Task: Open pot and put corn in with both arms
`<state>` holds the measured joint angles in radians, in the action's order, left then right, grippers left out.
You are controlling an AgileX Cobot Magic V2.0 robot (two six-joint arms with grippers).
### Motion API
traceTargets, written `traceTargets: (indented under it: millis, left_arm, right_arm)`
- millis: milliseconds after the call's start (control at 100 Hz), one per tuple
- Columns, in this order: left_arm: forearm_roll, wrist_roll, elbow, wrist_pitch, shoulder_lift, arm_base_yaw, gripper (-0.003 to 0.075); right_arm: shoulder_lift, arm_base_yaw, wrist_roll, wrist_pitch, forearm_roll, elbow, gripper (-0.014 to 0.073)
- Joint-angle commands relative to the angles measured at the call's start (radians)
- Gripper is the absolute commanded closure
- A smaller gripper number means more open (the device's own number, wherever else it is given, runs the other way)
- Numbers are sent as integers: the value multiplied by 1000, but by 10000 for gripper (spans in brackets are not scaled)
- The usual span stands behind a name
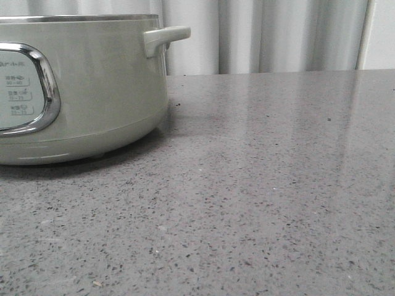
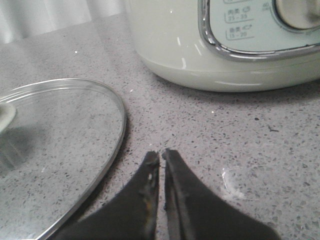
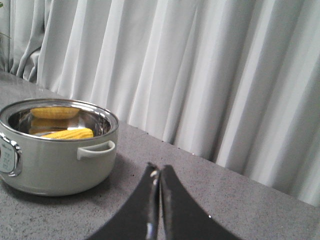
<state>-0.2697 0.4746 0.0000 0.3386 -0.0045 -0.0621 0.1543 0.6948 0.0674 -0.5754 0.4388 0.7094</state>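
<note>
The pale grey-green pot (image 1: 92, 86) stands at the left of the front view, its stubby handle (image 1: 165, 38) pointing right. It stands open in the right wrist view (image 3: 55, 160), with the yellow corn (image 3: 69, 133) lying inside it. The glass lid (image 2: 50, 155) lies flat on the table beside the pot (image 2: 225, 45) in the left wrist view. My left gripper (image 2: 161, 153) is shut and empty, low over the table between lid and pot. My right gripper (image 3: 159, 167) is shut and empty, away from the pot's handle side. Neither gripper shows in the front view.
The speckled grey stone table (image 1: 265, 185) runs to the right of the pot. A pale pleated curtain (image 3: 200, 75) hangs behind the table's far edge. A faint ring-shaped smear (image 2: 235, 180) marks the table near my left gripper.
</note>
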Motion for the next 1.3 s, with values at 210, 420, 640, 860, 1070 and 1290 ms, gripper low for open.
traceTargets:
  millis: [210,420,640,860,1070,1290]
  left_arm:
    - [-14,-9,8,-38,-33,-7,741]
    - [-14,-9,8,-38,-33,-7,741]
    - [-14,-9,8,-38,-33,-7,741]
    - [-14,-9,8,-38,-33,-7,741]
    - [-14,-9,8,-38,-33,-7,741]
    - [-14,-9,8,-38,-33,-7,741]
  right_arm:
    - [-65,-203,-9,104,24,-204,650]
    - [-91,-507,-9,399,-259,-485,650]
    - [-91,-661,-9,703,-295,-743,652]
    - [-116,-665,-9,498,-295,-740,652]
    - [-169,-665,-9,277,-295,-740,652]
    - [-186,-665,-9,278,-296,-740,652]
